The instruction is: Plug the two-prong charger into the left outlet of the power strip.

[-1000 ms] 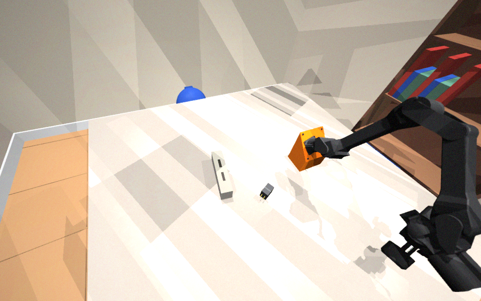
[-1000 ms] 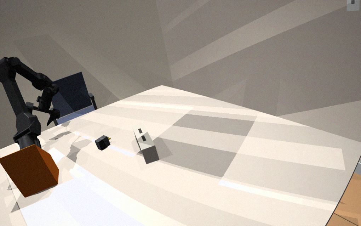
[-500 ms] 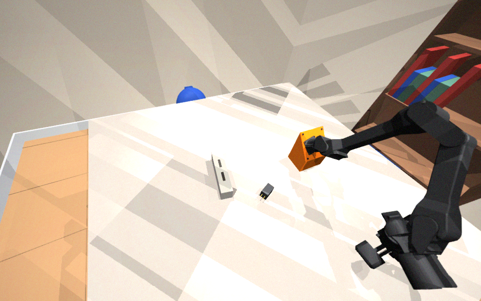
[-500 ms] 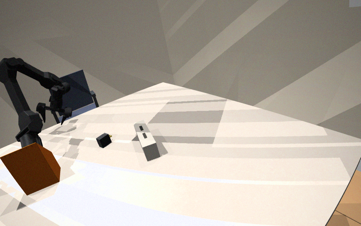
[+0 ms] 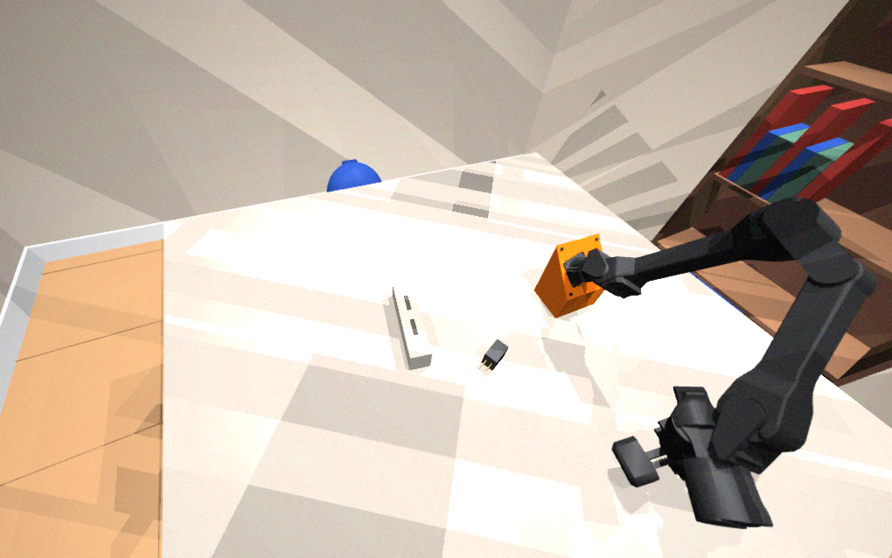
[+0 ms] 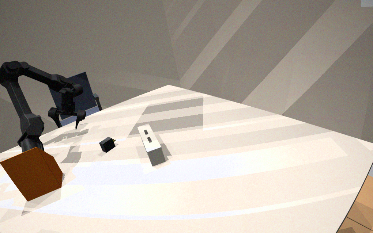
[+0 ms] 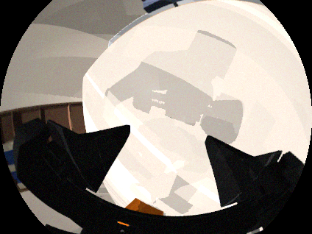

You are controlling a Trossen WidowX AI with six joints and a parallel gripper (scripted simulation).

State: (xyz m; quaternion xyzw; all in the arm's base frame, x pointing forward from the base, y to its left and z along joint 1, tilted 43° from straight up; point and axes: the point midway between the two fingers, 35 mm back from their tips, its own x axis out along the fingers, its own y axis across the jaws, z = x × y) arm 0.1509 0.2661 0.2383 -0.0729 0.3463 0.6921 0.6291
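The dark grey charger (image 5: pixel 495 353) (image 6: pixel 107 144) lies on the white table, its brass prongs pointing toward the lower left in the top view and to the right in the exterior view. The white power strip (image 5: pixel 419 343) (image 6: pixel 153 145) lies a short way from it, with two dark outlets on its top face. No plug stands in either outlet. My black gripper (image 6: pixel 67 128) (image 7: pixel 168 132) is open and empty, pointing down above the table, off to one side of the charger. One finger is hidden in the top view. Charger and strip are not visible in the wrist view.
An orange block (image 5: pixel 551 289) (image 6: pixel 30 175) (image 7: pixel 141 206) carries the arm's base on the table (image 5: pixel 368 460) (image 6: pixel 192 197). A bookshelf (image 5: pixel 783 275) stands beyond one table edge. A blue round object (image 5: pixel 353 177) shows beyond the back edge. A dark chair (image 6: pixel 78 90) stands behind the gripper.
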